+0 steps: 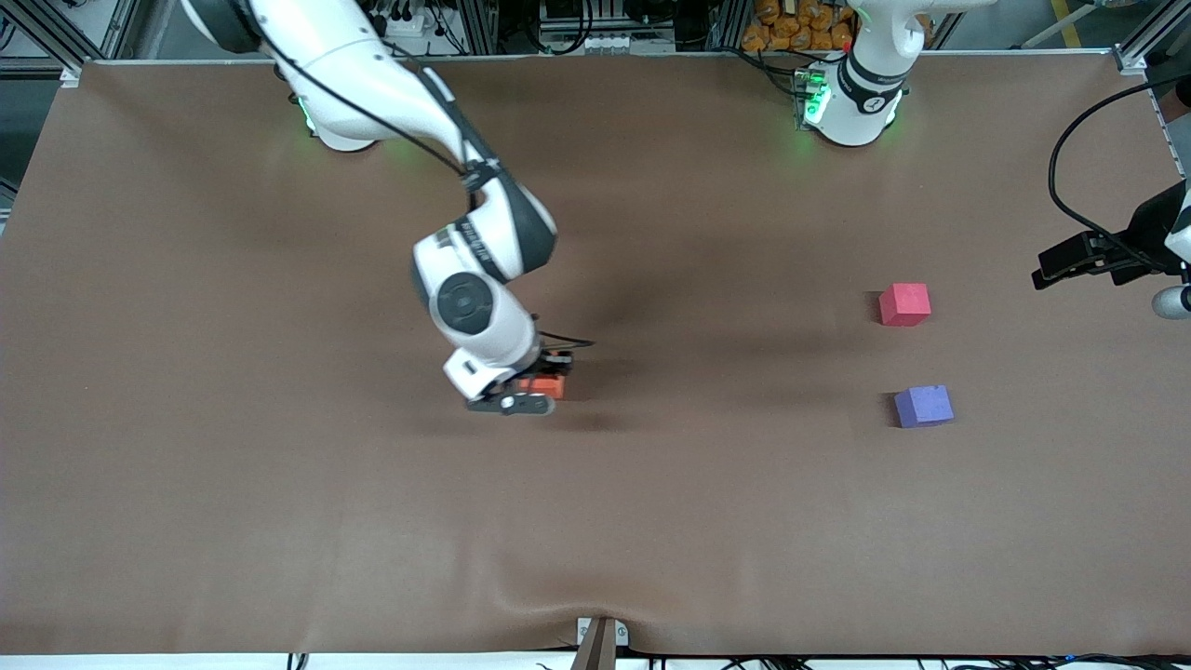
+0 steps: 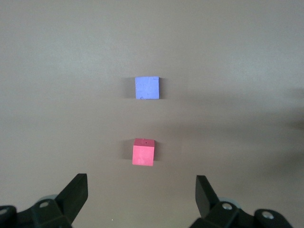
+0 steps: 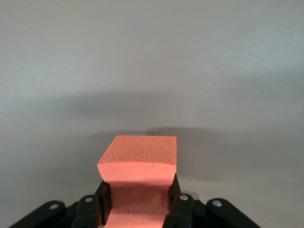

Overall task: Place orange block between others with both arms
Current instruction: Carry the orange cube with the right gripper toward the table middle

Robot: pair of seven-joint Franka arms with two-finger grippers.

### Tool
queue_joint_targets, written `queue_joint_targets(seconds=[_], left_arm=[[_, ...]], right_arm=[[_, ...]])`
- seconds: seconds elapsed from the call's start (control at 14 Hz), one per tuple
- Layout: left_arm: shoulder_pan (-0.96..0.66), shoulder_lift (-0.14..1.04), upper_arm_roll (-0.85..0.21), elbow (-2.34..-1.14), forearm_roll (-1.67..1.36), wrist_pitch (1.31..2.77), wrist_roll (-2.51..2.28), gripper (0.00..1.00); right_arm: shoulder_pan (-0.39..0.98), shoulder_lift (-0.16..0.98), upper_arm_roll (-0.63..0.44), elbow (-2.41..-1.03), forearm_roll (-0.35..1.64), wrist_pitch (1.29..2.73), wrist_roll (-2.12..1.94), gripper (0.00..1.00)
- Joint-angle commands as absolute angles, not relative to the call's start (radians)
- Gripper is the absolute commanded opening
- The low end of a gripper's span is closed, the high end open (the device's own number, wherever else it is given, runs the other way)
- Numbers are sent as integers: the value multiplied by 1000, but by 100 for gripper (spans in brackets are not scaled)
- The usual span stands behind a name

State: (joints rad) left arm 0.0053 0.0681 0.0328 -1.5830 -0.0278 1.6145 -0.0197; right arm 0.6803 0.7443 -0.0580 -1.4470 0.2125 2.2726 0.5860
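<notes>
Right claw (image 1: 528, 389): was closed on the orange block (image 1: 542, 384), held low over mid-bench; the sides were seen pinched in betw. the fingers (image 3: 176, 202) in the right wrist view.
Orange block: was gripped in the right claw, well apart from the other two cubes, which lay toward the left arm's end of the bench (image 1: 651, 521).
Left claw (image 2: 141, 195): was open and empty, held up near that end; the arm was judged to be waiting.
Others: pinkish-red cube (image 1: 904, 304) was just ahead of the left claw, blue-purple cube (image 1: 923, 406) past it, a gap left betw. them.
Handling: block was judged light and soft, foam that dents under squeeze; prob. not slippery or fragile.
Hold: flat opp. sides, mid-height, gentle pressure advised.
</notes>
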Motion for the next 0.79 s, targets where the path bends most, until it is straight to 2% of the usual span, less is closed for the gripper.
queue_joint_targets(seconds=[0.0,0.21,0.43,0.5,0.57,0.72], left_arm=[[12,75,31,-1568,-43,1598,-5,100],[12,81,29,-1568,-43,1598,-5,100],[12,81,29,-1568,-43,1598,-3,100],[12,83,29,-1568,-43,1598,-5,100],[12,81,29,-1568,-44,1598,-5,100],[12,83,29,-1568,-44,1598,-3,100]], right_arm=[[727,819,-69,-1367,230,2324,678,0],[768,871,-69,-1321,229,2324,751,0],[772,874,-69,-1321,232,2321,758,0],[772,879,-69,-1321,232,2319,755,36],[775,882,-69,-1324,230,2322,764,99],[795,885,-71,-1327,218,2322,753,100]])
